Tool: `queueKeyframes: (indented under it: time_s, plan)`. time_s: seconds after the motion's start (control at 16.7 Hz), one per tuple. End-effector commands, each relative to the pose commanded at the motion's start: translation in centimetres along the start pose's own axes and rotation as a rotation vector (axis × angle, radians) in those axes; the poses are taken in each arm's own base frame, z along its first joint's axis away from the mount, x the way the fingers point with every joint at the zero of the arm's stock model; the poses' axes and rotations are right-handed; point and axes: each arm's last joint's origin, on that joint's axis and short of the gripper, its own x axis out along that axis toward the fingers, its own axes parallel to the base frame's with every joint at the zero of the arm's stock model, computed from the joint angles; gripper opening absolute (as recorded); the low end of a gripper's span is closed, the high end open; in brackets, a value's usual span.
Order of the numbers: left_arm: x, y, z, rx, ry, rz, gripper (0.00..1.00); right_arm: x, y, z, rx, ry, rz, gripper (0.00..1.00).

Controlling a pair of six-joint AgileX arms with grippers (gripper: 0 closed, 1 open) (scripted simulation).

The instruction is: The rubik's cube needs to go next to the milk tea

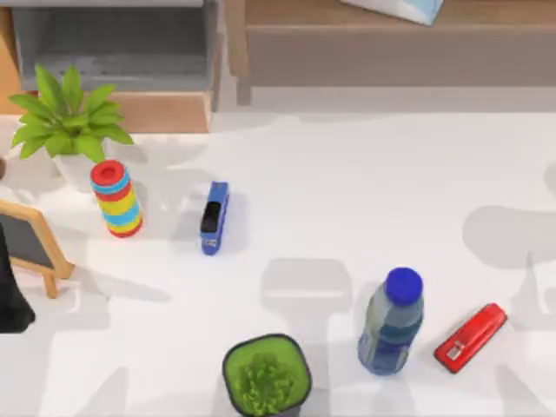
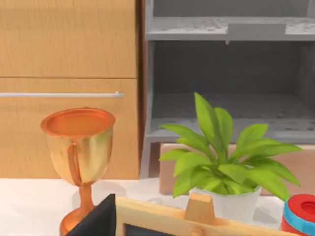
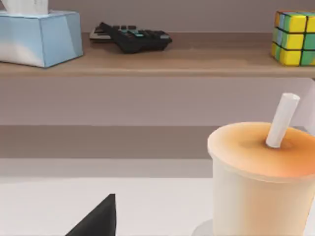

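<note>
On the right wrist view we see the rubik's cube (image 3: 293, 38) sitting on a wooden shelf (image 3: 147, 61) at the back, up above the table (image 3: 74, 201), with a black calculator (image 3: 130, 37) and a blue tissue box (image 3: 42, 37) along the same shelf, well apart from it. The milk tea (image 3: 263, 177) stands on the table in front, a pale cup with a white straw (image 3: 282, 120) leaning out of it; the cube is above and behind the cup, not beside it. A dark tip of our right hand (image 3: 96, 219) pokes in low, and we cannot tell whether it is released or clenched. Our left hand (image 2: 96, 219) shows the same way near a copper goblet (image 2: 78, 157), a leafy potted plant (image 2: 221, 162) and a framed chalkboard (image 2: 162, 219); its state cannot be told either. From above, the table carries a striped ring stack (image 1: 116, 198), a blue stapler (image 1: 214, 217), a water bottle (image 1: 392, 323), a red stapler (image 1: 470, 337) and a green pot plant (image 1: 266, 375).
</note>
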Motion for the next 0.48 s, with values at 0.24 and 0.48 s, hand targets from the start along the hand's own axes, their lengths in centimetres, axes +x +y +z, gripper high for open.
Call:
queueKeyframes:
  time_s: [0.24, 0.48]
  plan:
    - [0.0, 0.0, 0.0, 0.000, 0.000, 0.000, 1.00, 0.1, 0.0, 0.6, -0.001, -0.013, -0.002, 1.00]
    - [0.0, 0.0, 0.0, 0.000, 0.000, 0.000, 1.00, 0.8, -0.3, 4.2, -0.009, -0.078, -0.013, 1.00]
